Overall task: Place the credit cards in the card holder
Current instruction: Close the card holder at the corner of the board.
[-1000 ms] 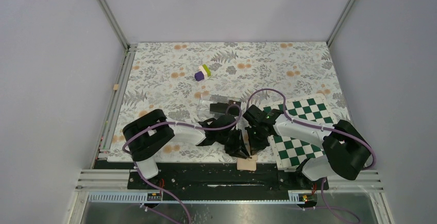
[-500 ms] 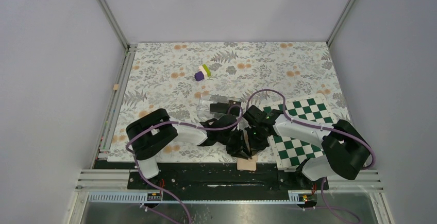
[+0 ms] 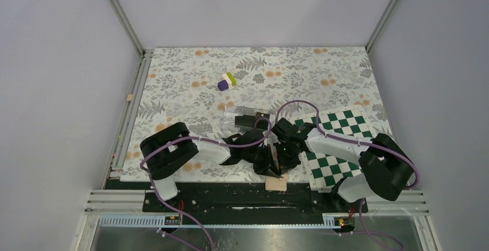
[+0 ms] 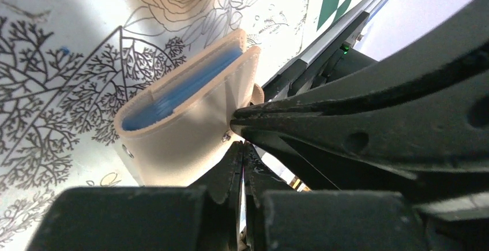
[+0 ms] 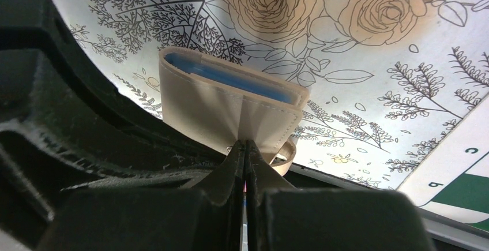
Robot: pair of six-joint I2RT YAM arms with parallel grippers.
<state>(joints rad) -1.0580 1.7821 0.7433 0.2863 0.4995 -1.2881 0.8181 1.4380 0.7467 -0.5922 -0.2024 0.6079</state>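
Note:
The card holder is a tan wallet with a light blue inside, folded nearly shut and held between both grippers at the table's near edge. My left gripper is shut, its tips pinching the wallet's lower edge beside a snap stud. My right gripper is shut on the wallet's seam edge, and its snap strap curls below. In the top view the two grippers meet over the wallet. A black credit card lies in the clear plastic case behind the grippers.
A green-white checkerboard lies under the right arm at the right. A purple-green-white block cluster sits far back on the floral mat. The clear plastic case lies just behind the left wrist. A black rail runs along the near edge.
The left arm's elbow has shifted slightly to the right. Both grippers and the wallet stay in the same place.

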